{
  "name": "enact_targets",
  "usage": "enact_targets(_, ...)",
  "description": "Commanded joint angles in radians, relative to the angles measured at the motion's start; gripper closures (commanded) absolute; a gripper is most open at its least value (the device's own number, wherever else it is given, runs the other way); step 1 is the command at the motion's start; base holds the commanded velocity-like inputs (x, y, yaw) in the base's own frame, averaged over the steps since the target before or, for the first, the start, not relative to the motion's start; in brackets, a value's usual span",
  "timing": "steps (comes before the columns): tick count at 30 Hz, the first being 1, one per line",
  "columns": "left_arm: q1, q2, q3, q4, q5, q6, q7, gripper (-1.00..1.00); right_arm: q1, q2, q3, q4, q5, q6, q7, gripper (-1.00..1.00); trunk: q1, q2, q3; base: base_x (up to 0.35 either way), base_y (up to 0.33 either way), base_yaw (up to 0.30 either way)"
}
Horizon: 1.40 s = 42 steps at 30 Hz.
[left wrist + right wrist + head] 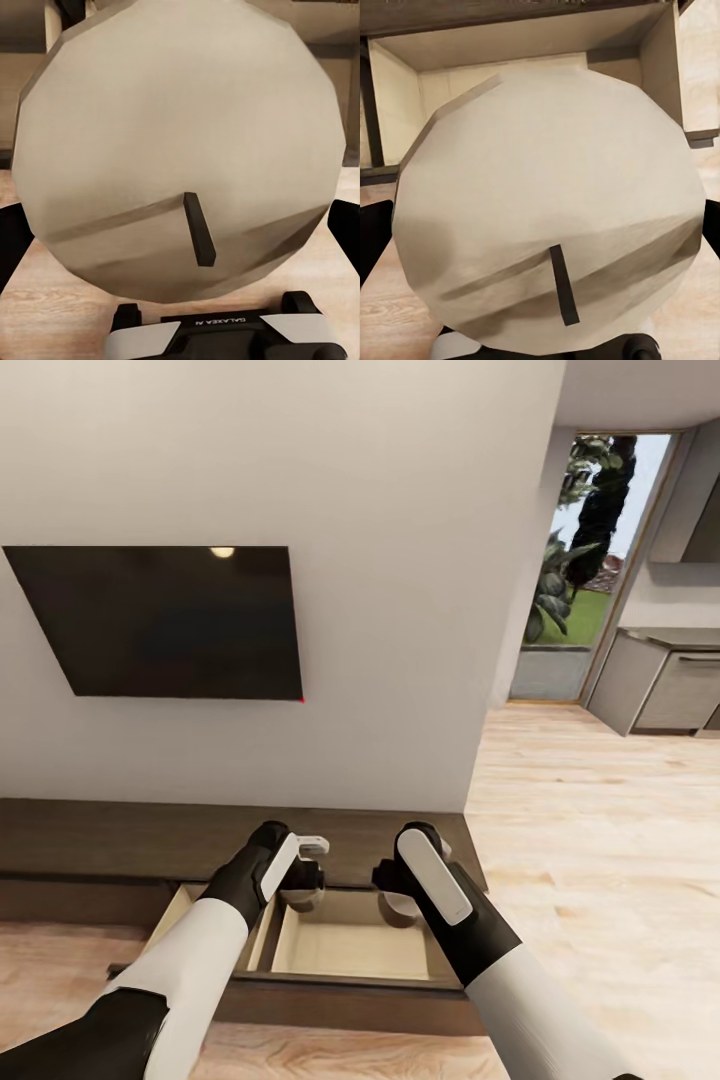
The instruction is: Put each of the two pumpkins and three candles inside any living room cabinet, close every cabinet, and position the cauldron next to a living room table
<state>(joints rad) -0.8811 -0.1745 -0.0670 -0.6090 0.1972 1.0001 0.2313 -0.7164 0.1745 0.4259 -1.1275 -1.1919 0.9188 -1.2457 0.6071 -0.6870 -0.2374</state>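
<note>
Candles are riding in both my grippers: my left gripper (303, 887) is clasping one candle (180, 142), its flat top and dark wick facing the wrist camera, and my right gripper (398, 900) is clasping another candle (551, 210) the same way. Both are hanging over the open drawer (345, 950) of the cabinet (90, 840), whose pale inside looks bare where I can see it. Judging by this, these two are about to go in; the third candle, the pumpkins, the closing and the cauldron are still waiting. Beyond, a dark screen (160, 620) is hanging on the wall.
</note>
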Motion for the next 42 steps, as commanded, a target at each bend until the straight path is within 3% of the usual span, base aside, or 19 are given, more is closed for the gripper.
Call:
enact_targets(1, 0.0, 0.0, 0.0, 0.0, -0.001, 0.0, 0.0, 1.0, 0.0, 0.0, 0.0, 0.0, 0.0, -0.003, 0.0, 1.0, 0.0, 0.0, 0.0, 0.214, 0.0, 0.0)
enact_targets(20, 0.001, 0.0, -0.004, 0.0, -0.003, 0.002, 0.002, 1.0, 0.0, 0.0, 0.002, 0.0, 0.002, -0.003, 0.015, 1.0, 0.004, -0.007, -0.003, 0.032, 0.0, 0.0)
enact_targets(42, -0.001, 0.0, -0.004, 0.013, -0.002, 0.002, 0.002, 1.0, 0.001, 0.0, 0.001, 0.016, -0.009, -0.001, 0.017, 1.0, 0.088, -0.161, -0.072, 0.0, 0.0, 0.0)
